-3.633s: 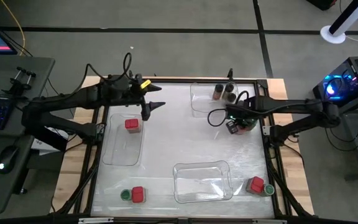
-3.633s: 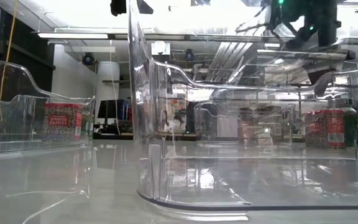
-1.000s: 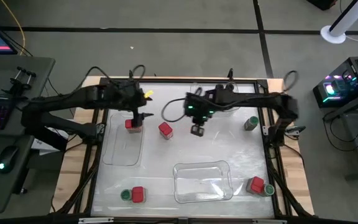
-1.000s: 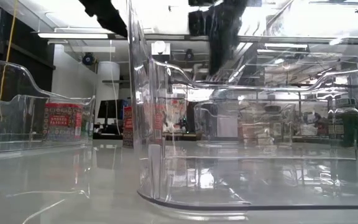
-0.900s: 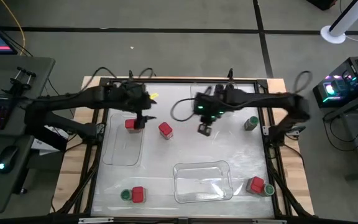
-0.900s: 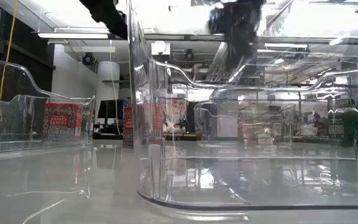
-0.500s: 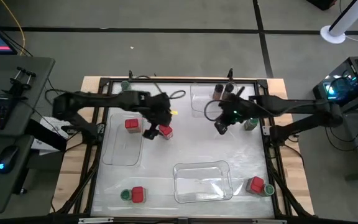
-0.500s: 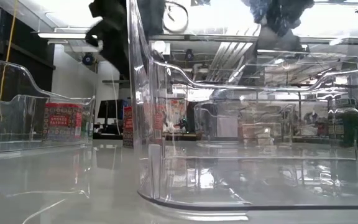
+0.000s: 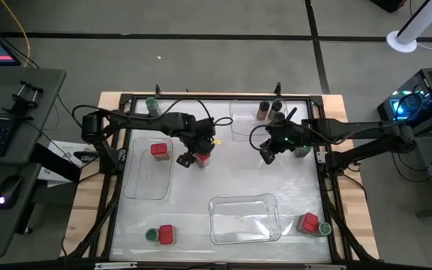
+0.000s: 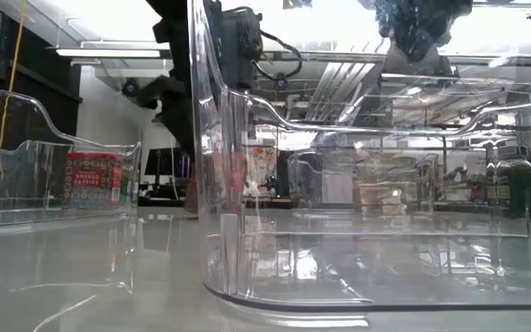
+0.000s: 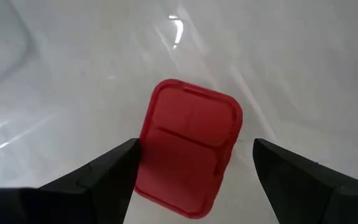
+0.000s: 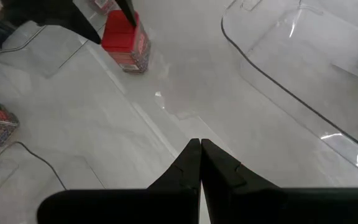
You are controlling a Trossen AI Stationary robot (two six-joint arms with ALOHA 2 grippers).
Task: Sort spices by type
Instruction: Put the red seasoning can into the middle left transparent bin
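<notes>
One red square-topped spice box (image 11: 188, 148) is standing on the white table (image 9: 231, 176) beside the clear plastic tray (image 9: 147, 180) while the left gripper (image 11: 194, 168), jaws apart, is straddling it, likely needing descent and closure; the right gripper (image 12: 200, 163), jaws together, is waiting nearby.

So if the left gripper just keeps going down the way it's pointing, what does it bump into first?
Most likely the red spice box. The left gripper is open and points down at it, one finger on each side of its lid. How far above the lid it hangs is hard to tell.
</notes>
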